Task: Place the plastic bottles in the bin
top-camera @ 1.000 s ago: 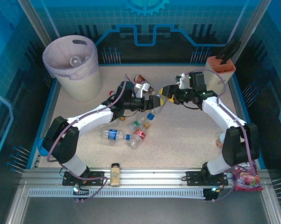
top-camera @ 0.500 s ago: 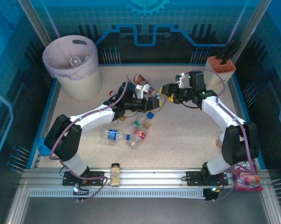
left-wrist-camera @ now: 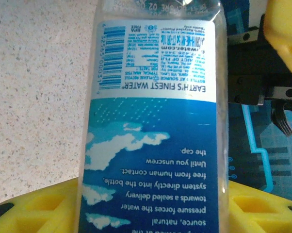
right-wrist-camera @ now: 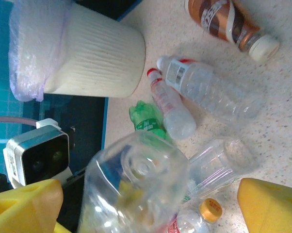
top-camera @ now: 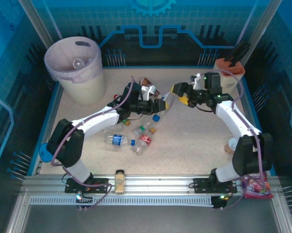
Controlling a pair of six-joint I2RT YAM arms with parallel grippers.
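The whole table (top-camera: pixel 194 141) is viewed from a fixed camera high behind the arm bases (top-camera: pixel 83 182), angled down. A blue-labelled water bottle (left-wrist-camera: pixel 151 121) is framed at very close range by the left wrist camera and met end-on by the right wrist camera, which is aimed toward the bin (right-wrist-camera: pixel 92 53), also caught from above.

The speckled beige table (top-camera: pixel 199 141) carries the cream bin (top-camera: pixel 85 92) in its far left corner and a beige box (top-camera: pixel 229 74) with an orange top in the far right one. Plastic bottles (top-camera: pixel 142 129) lie scattered on their sides mid-table (a blue-labelled one (top-camera: pixel 116 140) just beside a red-labelled one (top-camera: pixel 143 142), a brown one (top-camera: pixel 147 83) farther back).
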